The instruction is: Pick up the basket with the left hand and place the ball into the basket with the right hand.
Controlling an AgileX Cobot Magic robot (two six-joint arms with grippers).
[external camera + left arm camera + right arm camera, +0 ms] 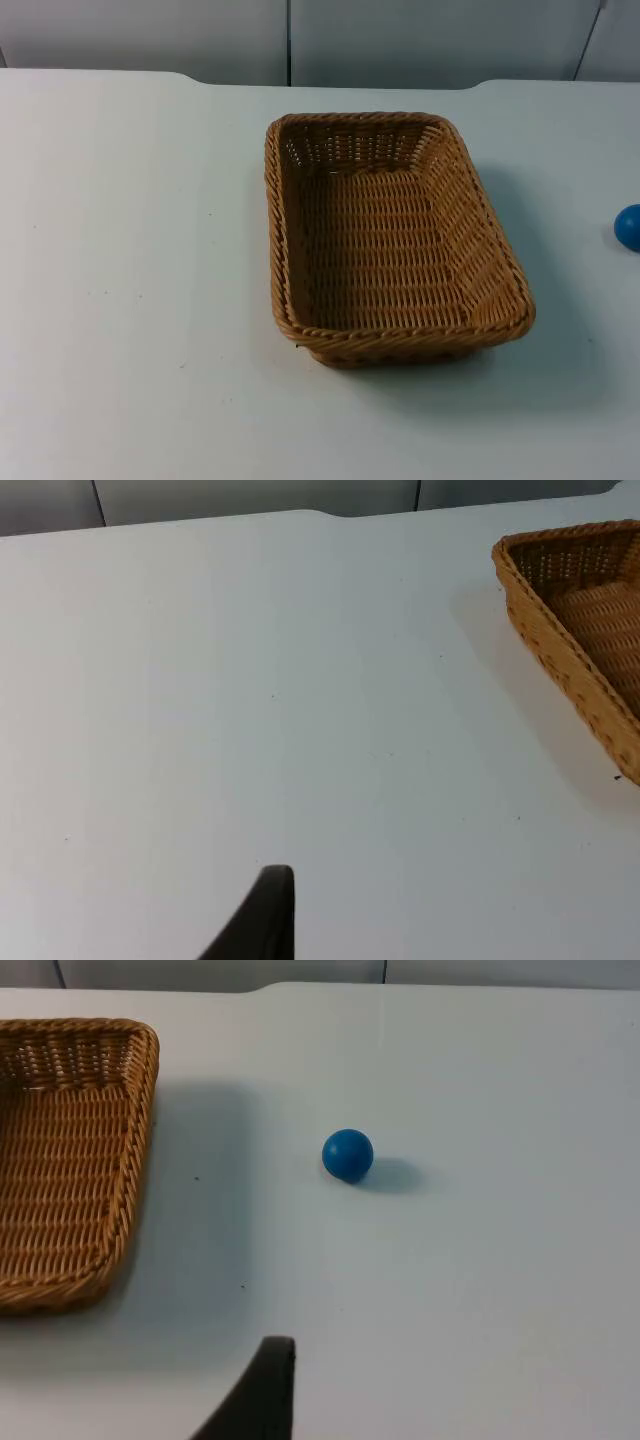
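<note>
Rectangular tan woven wicker basket [395, 240] is sitting flat on the white desk [130, 280], roughly mid-desk, a bit toward the right edge. Its long sides are running from the near edge toward the far edge; the far short wall is sitting closer to the grey partition wall [300, 40] than to the near edge. Basket is standing upright, opening facing up, nothing lying inside it.

Small round blue ball [628, 227] is resting on the desk well to the right of the basket, right at the desk's right side and apart from the basket. In the right wrist view the ball [348, 1154] is sitting on bare desk with a clear gap between it and the basket's rim [140, 1160]; it is casting a small shadow on the side away from the basket.

Left gripper [262, 920]: one black fingertip is showing over bare desk, well apart from the basket's corner [505, 555]. It is gripping nothing; can't tell whether its fingers are apart or together.

Right gripper [262, 1392]: one black fingertip is showing over bare desk, near the basket's corner and apart from the ball. It is touching neither; finger spacing can't be told either.
</note>
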